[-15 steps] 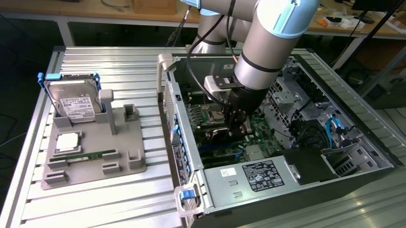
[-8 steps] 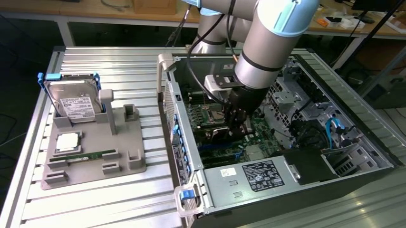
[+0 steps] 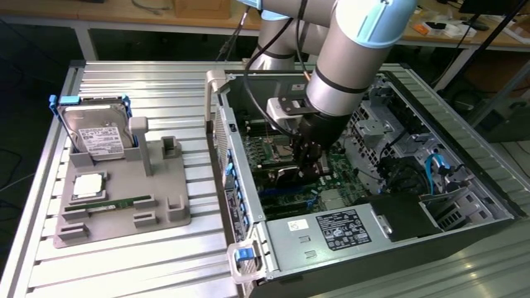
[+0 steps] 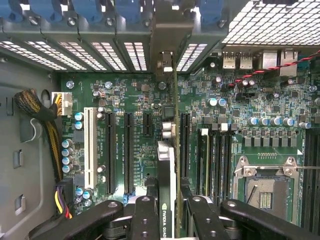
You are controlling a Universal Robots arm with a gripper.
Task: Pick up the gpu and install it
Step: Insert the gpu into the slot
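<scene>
Exterior view's left: a grey holder [image 3: 166, 211] is seen on the slatted metal counter [image 3: 133, 267]. A hard drive [image 3: 98, 136] is stood on edge at its far end. A square processor chip [image 3: 89, 186] and a narrow memory stick [image 3: 120, 203] are laid flat nearer the camera.

Centre: an open computer case [image 3: 217, 112] is laid on its side, with the power supply [image 3: 336, 226] at its near end.

Centre-right: the arm [image 3: 356, 56] is reached down into the case, and the tool [image 3: 311, 164] is held low over the motherboard [image 4: 120, 100].

Wrist view: the gpu [image 4: 169, 160] is stood on its long edge, square to the board. Its long axis is run straight out from the tool toward the case's slotted rear wall [image 4: 115, 55], parallel to the black expansion slots [image 4: 129, 150]. Its far end is seen up against that wall. The near end is clamped between the fingers [image 4: 145, 215], one on each face, so the tool is noted as clenched on the gpu. The card is lined up between two of the black slots. Whether its lower edge is seated in one cannot be told.
</scene>
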